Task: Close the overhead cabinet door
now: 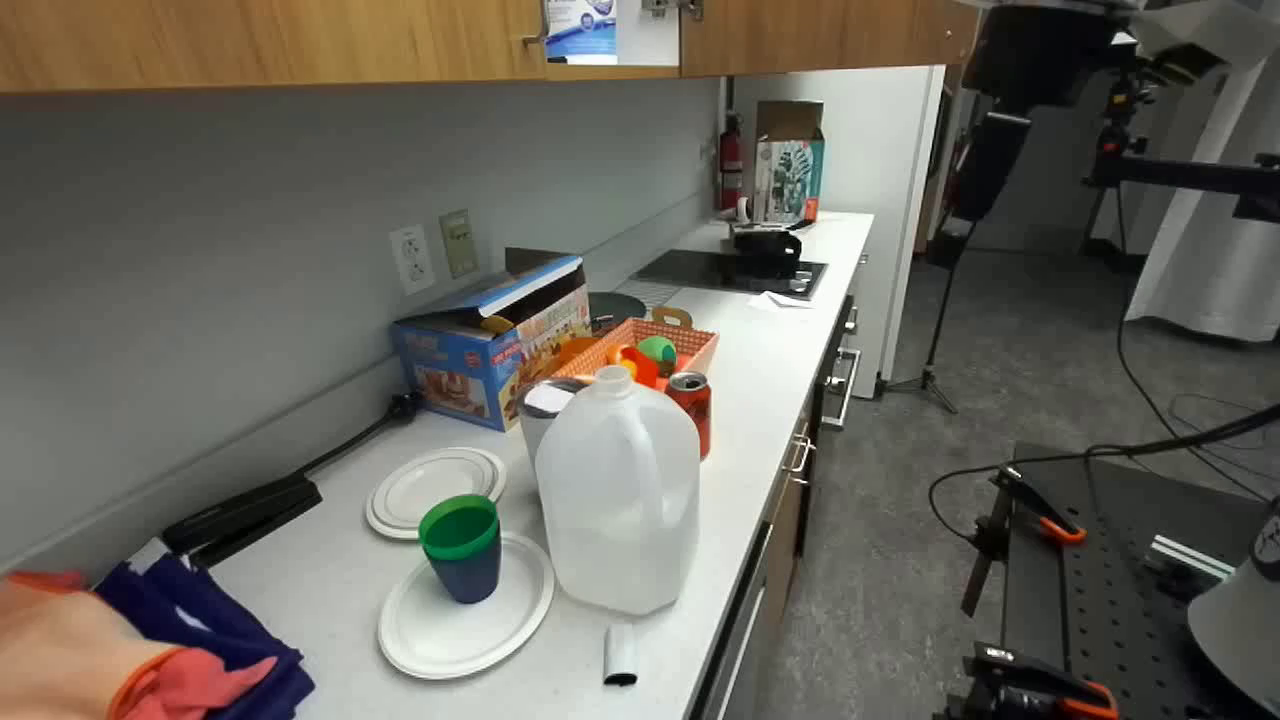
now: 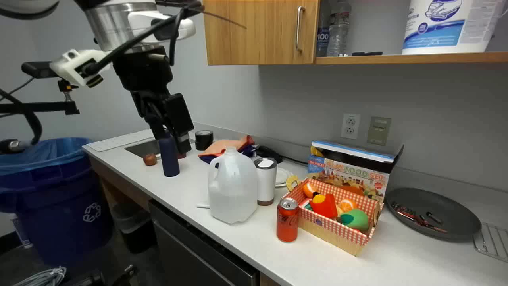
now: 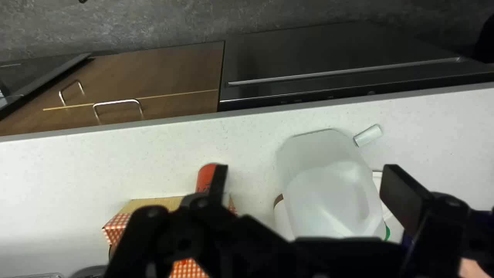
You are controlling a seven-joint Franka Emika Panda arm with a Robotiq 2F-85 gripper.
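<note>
The overhead cabinet door point(image 1: 830, 38) is a honey-brown wooden panel. It stands swung open in an exterior view, with metal hinges at its inner edge beside blue-and-white contents point(image 1: 582, 35). The contents also show in the open cabinet point(image 2: 434, 29); there the open door is out of view. A neighbouring wooden door point(image 2: 262, 31) with a vertical metal handle is shut. My gripper point(image 1: 948, 245) hangs pointing down, below and beyond the open door's outer edge in that picture. It also shows above the counter point(image 2: 170, 139). In the wrist view the fingers point(image 3: 308, 189) are apart, with nothing held.
A translucent jug point(image 2: 233, 188), red can point(image 2: 287, 219), checked basket point(image 2: 337, 222), food-set box point(image 2: 349, 171) and tumbler point(image 2: 266, 180) stand on the white counter point(image 2: 254, 238). A dark blue bottle point(image 2: 169, 157) stands in front of the gripper in the second exterior view. A tall white refrigerator point(image 1: 850, 150) is at the far end.
</note>
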